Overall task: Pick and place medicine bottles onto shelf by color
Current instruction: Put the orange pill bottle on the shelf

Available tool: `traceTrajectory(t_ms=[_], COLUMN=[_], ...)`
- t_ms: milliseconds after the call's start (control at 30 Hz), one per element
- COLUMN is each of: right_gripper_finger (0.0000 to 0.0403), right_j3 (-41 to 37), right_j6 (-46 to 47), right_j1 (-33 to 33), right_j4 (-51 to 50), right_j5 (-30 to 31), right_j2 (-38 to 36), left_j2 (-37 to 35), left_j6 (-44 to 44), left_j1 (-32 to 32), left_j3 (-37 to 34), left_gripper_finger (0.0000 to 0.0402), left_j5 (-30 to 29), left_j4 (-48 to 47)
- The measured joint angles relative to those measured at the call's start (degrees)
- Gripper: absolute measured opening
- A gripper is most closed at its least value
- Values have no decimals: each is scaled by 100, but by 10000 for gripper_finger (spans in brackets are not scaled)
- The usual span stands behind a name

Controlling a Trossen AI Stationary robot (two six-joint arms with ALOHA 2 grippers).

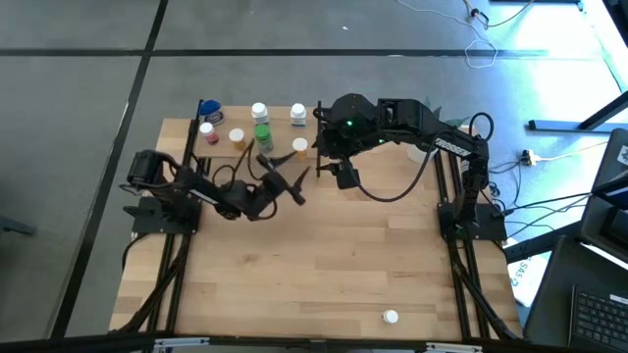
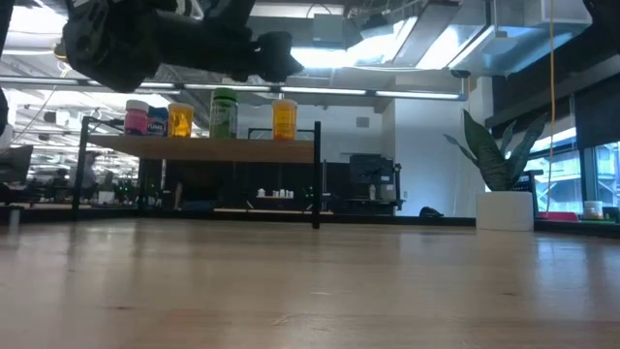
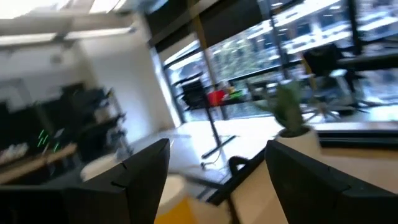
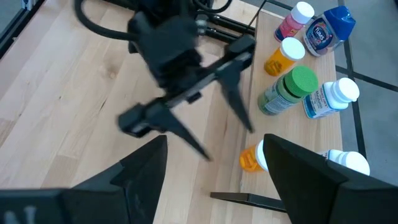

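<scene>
Upper centre of the high view: light wooden rectangular shelf [image 1: 280,132] on thin black posts, carrying seven small bottles in loose colour groups. Blue bottle [image 1: 210,110] and pink white-capped bottle [image 1: 207,131] sit at its left end, likely an early sort. Orange white-capped bottle [image 1: 237,138] stands just right of them; green bottle [image 1: 262,134] stands beside a white bottle with blue label [image 1: 259,113]; a second white bottle [image 1: 298,115] and a second orange bottle [image 1: 300,149] occupy the right part.

Lower right of the high view: one white-capped bottle [image 1: 391,316] near the front edge of the wooden tabletop [image 1: 324,255], well apart from the shelf, apparently not yet sorted.

Left gripper [image 1: 283,179]: centre-left of the high view, just in front of the shelf; fingers spread, holding nothing, seemingly clear of the placed bottles.

Right gripper [image 1: 332,169]: just right of it, at the shelf's front right edge, tilted downward; fingers spread, empty.

Potted green plant in a white pot [image 2: 504,184]: right of the low view, outside the task.
</scene>
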Motion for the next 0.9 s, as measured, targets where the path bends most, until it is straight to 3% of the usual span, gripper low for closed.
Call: traceTrajectory(t_ms=[133,267,533,900], right_gripper_finger=[267,267,267,267], right_j3=[2,2,2,0], right_j6=[0,-2,0,0], right_j1=[-1,-1,0,-1], right_j4=[0,-1,1,-1], right_j5=[0,1,1,0], right_j2=[0,0,0,0], left_j2=[0,0,0,0], left_j6=[222,-389,-1587,-2349], left_j1=[-209,-200,269,816], left_j3=[0,0,0,0], left_gripper_finger=[259,259,259,259], left_j5=[319,319,671,1095], left_j4=[-260,-1058,-1877,-2331])
